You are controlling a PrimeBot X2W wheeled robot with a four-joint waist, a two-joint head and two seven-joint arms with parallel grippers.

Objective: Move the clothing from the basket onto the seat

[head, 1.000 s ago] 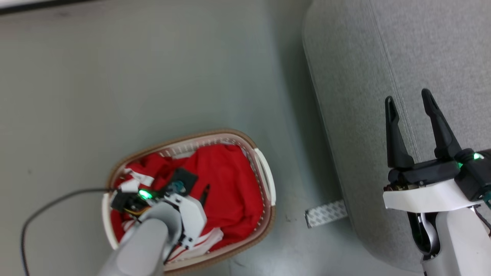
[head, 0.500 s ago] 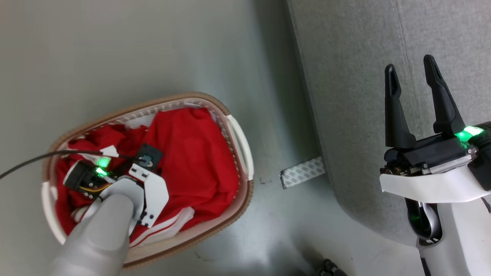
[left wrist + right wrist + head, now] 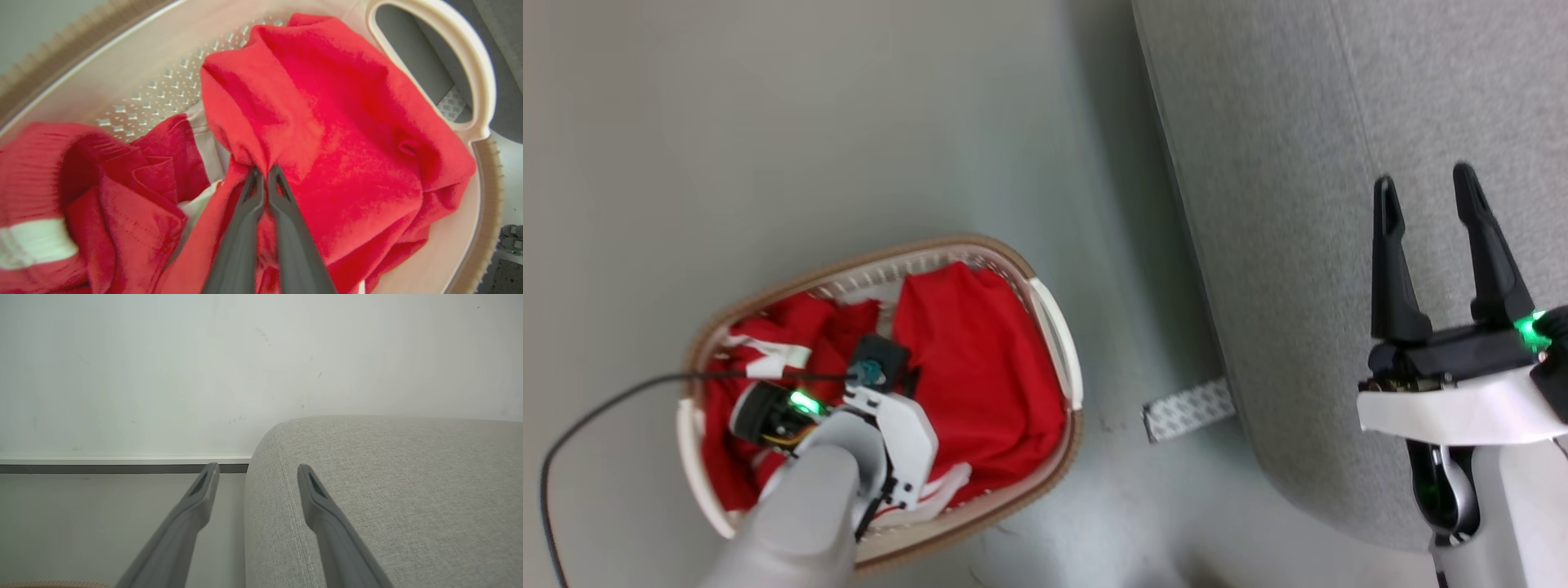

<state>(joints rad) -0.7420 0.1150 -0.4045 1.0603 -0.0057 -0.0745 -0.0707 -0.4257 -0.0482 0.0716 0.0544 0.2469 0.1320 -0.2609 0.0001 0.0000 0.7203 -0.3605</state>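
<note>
the clothing (image 3: 327, 122), bright red with white trim, lies heaped in the basket (image 3: 1058, 343), which stands on the floor (image 3: 809, 122) at the left of the head view. the left gripper (image 3: 264, 173) is down inside the basket, its 2 fingers pressed together on a raised fold of the largest garment, the cloth puckering toward the tips. another crumpled piece with a white band lies beside it. right of the basket comes a bare strip of floor with a patterned tape piece (image 3: 1186, 408), then the seat (image 3: 1282, 245), its rounded edge running away from the robot. the right gripper (image 3: 1423, 181) hangs over that edge, fingers spread and empty. so the seat lies to the robot's right of the pinched garment. the lift, i judge, must clear the basket's right handle before crossing the gap. the right arm is nearer the seat but holds nothing.
</note>
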